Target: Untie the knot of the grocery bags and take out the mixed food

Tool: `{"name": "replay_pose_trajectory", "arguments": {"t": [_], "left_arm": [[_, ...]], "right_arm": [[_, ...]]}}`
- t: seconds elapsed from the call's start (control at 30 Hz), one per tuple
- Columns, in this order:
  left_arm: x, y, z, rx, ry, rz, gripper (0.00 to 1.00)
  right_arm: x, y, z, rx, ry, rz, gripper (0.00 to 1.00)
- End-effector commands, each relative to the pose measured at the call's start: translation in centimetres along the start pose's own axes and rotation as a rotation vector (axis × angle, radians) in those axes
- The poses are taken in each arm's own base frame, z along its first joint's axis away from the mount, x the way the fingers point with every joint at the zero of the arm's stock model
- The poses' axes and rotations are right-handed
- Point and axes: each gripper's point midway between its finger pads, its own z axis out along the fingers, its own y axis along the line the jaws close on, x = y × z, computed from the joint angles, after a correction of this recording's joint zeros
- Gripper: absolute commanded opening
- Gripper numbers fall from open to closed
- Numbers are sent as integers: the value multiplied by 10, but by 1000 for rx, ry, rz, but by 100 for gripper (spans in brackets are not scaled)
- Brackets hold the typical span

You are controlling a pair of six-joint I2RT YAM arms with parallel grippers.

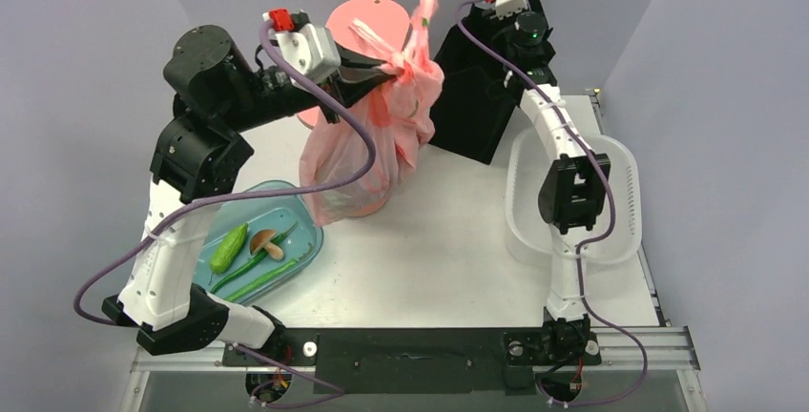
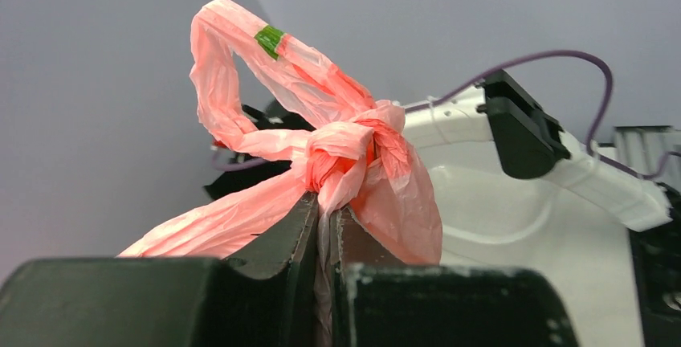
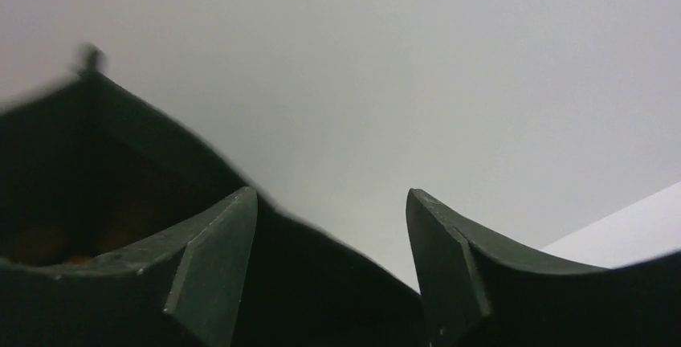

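The white surface [image 1: 429, 259] carries everything; biggest on it is the black tote [image 1: 472, 97], standing near the far edge towards the right corner, mouth upward, what is inside too dark to make out; next, the pink bag [image 1: 367, 159] stands about mid-surface towards the far edge, just left of the tote, its base on the surface and its neck drawn up, so its long axis runs near upright from base to top; as I judge it the job has barely begun, for the bag is not yet untied and none of its food is out; the left hand [image 2: 325, 206] is closed tight on the gathered plastic just under the knot, holding the neck up; the right hand [image 3: 331, 194] is up over the tote with its fingers spread apart and nothing between them; smallest, the knot [image 2: 345, 150] is a tight lump at the bag's top, one handle loop rising from it, a loose tail drooping to the side; both bags remain to be emptied.
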Motion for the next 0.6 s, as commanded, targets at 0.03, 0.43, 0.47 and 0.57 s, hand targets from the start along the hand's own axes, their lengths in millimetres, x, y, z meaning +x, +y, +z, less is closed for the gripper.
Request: {"name": "replay_pose_trajectory", "arguments": {"t": [0.03, 0.43, 0.47, 0.57], "left_arm": [[7, -58, 3, 219, -8, -22, 0], [143, -129, 0, 426, 129, -188, 0], [158, -135, 2, 442, 145, -186, 0], [183, -140, 13, 481, 141, -144, 0]], "right_arm": [[-166, -88, -86, 7, -312, 185, 69], [-115, -33, -243, -474, -3, 211, 81], [-116, -31, -257, -512, 0, 215, 80], [-98, -14, -291, -622, 93, 238, 75]]}}
